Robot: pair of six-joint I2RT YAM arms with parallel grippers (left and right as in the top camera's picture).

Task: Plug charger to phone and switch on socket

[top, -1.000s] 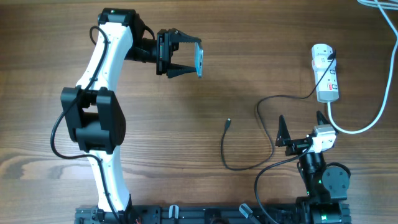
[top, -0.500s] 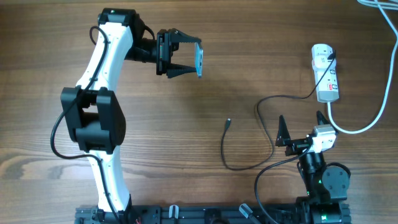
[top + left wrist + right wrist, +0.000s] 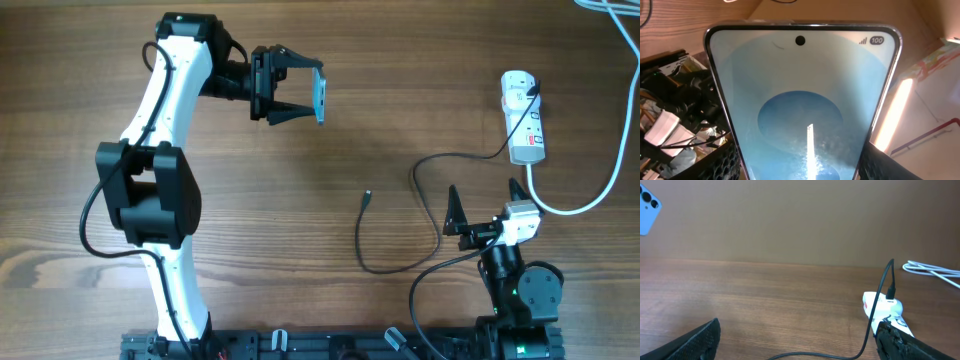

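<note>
My left gripper (image 3: 300, 98) is shut on the phone (image 3: 321, 94), holding it off the table at the back left. In the left wrist view the phone's blue screen (image 3: 802, 100) fills the frame between the two fingers. The charger cable (image 3: 400, 268) lies loosely curved on the table, its small plug tip (image 3: 367, 196) free at mid-table, its other end plugged into the white socket strip (image 3: 523, 128) at the right. My right gripper (image 3: 485, 203) is open and empty near the front right, with the cable (image 3: 875, 325) and the socket (image 3: 880, 307) in front of it.
The socket's thick white cord (image 3: 600, 190) loops along the right edge of the wooden table (image 3: 250, 220). The phone's back also shows in the right wrist view (image 3: 647, 207), far left.
</note>
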